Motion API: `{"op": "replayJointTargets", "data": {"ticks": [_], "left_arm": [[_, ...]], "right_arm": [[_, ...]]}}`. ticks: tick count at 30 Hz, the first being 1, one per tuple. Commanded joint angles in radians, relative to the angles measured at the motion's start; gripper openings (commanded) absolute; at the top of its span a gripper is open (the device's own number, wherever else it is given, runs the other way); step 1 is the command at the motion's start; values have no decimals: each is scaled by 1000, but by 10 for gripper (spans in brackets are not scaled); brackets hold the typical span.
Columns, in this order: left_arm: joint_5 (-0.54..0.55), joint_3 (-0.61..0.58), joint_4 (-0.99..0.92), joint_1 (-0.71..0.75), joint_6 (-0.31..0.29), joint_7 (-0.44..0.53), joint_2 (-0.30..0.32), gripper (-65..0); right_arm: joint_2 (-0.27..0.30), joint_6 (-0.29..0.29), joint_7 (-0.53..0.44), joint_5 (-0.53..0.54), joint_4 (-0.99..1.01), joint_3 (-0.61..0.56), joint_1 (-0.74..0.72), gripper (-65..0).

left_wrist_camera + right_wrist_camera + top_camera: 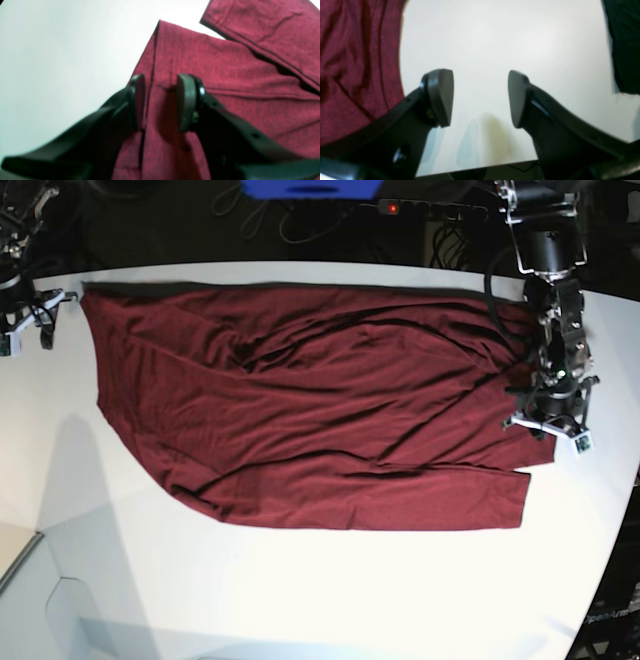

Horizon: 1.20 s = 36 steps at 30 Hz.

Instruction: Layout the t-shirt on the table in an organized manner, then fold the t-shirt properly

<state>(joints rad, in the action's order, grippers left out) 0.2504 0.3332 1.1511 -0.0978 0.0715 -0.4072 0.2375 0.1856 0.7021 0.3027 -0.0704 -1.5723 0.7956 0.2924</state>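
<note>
One t-shirt [320,410] lies spread on the table [300,600], its long axis running left to right in the base view. At its left end the right gripper [480,98] hangs wide apart over bare tabletop; at its right end the left gripper [160,102] stands part-way apart, straddling a seam, gripping nothing.

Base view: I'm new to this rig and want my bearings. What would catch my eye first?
The dark red t-shirt dominates, spread wide and wrinkled across the white table, one long fold lying along its near side. At the shirt's right end in that view, the left gripper sits low over a seamed edge with its jaws apart. The right gripper stands open over bare table beside the other end.
</note>
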Motion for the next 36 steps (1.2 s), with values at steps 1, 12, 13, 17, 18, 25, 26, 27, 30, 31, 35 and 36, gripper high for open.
{"op": "replayJointTargets", "data": {"ticks": [1,12,13,17,18,25,26,27,30,31,35,36], "left_arm": [[-4,5,13,-20,1,26,13,-442],[-4,-1,11,-21,-3,26,13,-442],[-4,-1,10,-21,-3,26,13,-442],[-4,-1,10,-21,-3,26,13,-442],[-4,-1,10,-21,-3,26,13,-442],[-4,-1,-10,-21,-3,27,13,-443],[-4,-1,-10,-21,-5,27,13,-443],[-4,-1,-10,-21,-5,27,13,-443],[-4,-1,-10,-21,-5,27,13,-443],[-4,-1,-10,-21,-5,27,13,-443],[-4,-1,-7,-21,-5,27,13,-445],[-4,-1,-7,-21,-5,27,13,-454]], "right_arm": [[18,-4,-24,14,-14,8,1,-306],[18,-4,-24,14,-14,8,1,-306],[18,-4,-24,14,-14,8,1,-306],[18,-4,-24,14,-14,8,1,-306],[18,-4,-24,14,-14,8,1,-306],[18,-4,-24,14,-14,6,1,-306],[18,-4,-24,14,-14,6,1,-306],[18,-4,-24,14,-14,6,1,-306],[18,-4,-24,14,-14,6,1,-306],[18,-4,-24,14,-14,6,1,-306],[18,-4,-24,14,-14,6,1,-306],[16,-4,-24,14,-14,6,1,-306]]}}
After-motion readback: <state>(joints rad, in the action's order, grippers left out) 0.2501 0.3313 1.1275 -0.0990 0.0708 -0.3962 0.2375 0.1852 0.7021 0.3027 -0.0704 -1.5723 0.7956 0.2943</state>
